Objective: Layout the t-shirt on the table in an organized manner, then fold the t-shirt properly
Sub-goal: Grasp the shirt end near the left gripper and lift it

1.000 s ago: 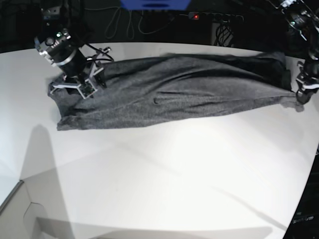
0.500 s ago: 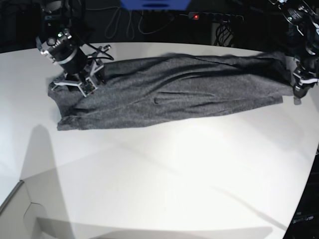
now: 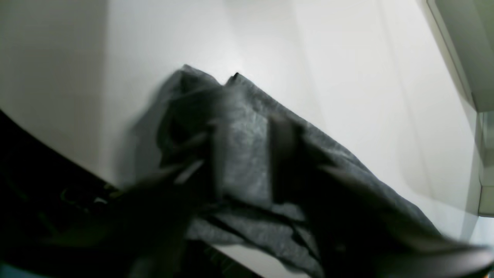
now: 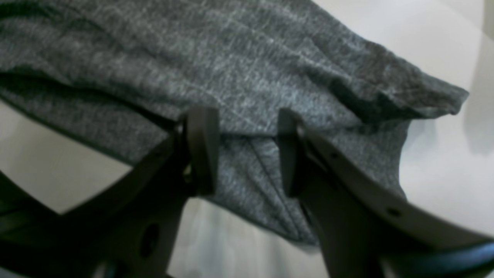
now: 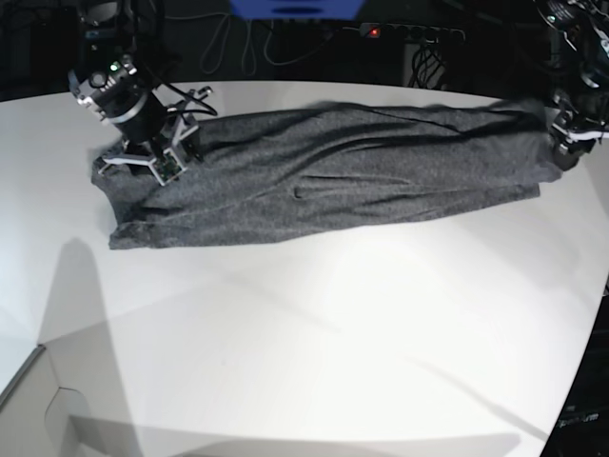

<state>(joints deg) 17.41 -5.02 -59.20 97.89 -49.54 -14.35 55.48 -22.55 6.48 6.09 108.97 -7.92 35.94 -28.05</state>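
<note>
Overhead, from the base view, we see the t-shirt [image 5: 333, 171] stretched as a long dark grey band across the far part of the white counter [image 5: 314, 333], running from about nine o'clock to three o'clock. At ten o'clock the right end effector [image 5: 152, 162] hovers above the shirt's end there. At two o'clock the left end effector [image 5: 569, 148] sits at the shirt's other end, close to the counter's curved edge; from this view we cannot tell how its jaws stand.

Next, the left wrist view is heavily blurred. We make out bunched grey fabric [image 3: 247, 154] lying on the counter [image 3: 347, 77], with two dark fingers [image 3: 283, 154] smeared across it. Whether they grip cloth we cannot tell.

Finally, the right wrist view is sharper. We see the right end effector [image 4: 247, 150] with its two black fingers [image 4: 200, 150] spread apart, nothing pinched, tips held above the folded grey fabric [image 4: 231, 69]. A pointed corner of cloth reaches toward two o'clock over the counter [image 4: 436, 162].
</note>
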